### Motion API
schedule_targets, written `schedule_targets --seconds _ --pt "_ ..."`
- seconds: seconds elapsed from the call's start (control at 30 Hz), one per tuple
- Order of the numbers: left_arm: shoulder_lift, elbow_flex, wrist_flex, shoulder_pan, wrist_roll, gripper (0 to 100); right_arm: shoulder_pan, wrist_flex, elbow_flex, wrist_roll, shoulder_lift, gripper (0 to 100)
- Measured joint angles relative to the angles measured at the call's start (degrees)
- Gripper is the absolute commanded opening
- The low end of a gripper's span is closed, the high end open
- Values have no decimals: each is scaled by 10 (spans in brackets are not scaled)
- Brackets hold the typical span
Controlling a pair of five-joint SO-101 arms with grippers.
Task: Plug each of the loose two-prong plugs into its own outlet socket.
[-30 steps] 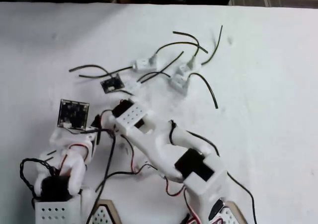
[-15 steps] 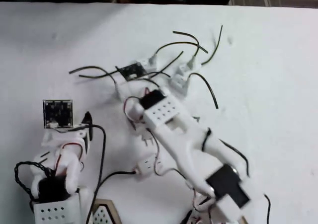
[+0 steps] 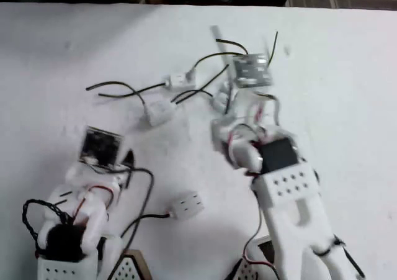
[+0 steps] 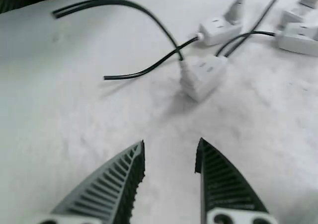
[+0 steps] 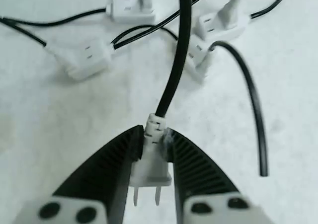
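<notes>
my right gripper (image 5: pixel 153 132) is clenched on a white two-prong plug (image 5: pixel 148 170). it pinches the body just below the strain relief, so both prongs are free. the prongs point back toward the wrist, away from the sockets, so i reckon i'd have to turn the plug round before it can go in. its black cord (image 5: pixel 174 70) runs forward across the cluster of outlets on the counter (image 3: pixel 62 56). the likeliest target i can see is the outlet socket (image 5: pixel 85 56) lying slots-up, well apart from the plug. my left gripper (image 4: pixel 170 143) hangs released over bare counter with nothing between its jaws, aimed at a white block (image 4: pixel 203 74). i judge it's placed there to steady a socket while the right one pushes. a stray socket (image 3: pixel 186 204) lies near the arm bases on its own lead.
</notes>
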Motion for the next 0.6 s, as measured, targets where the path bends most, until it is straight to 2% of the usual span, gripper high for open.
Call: schedule_targets --seconds 0.17,0.27,0.33,0.47,0.6 --pt "-7 -27 56 112 -49 181 71 -72 36 16 -29 16" --pt "11 -29 68 157 -72 184 89 -89 37 23 -31 16" --pt "69 -40 68 186 -88 190 96 -95 37 23 -31 16" --pt "215 -92 68 231 -113 275 115 -98 37 23 -31 17" --pt "362 -148 68 262 -119 287 152 -116 37 28 -31 17"
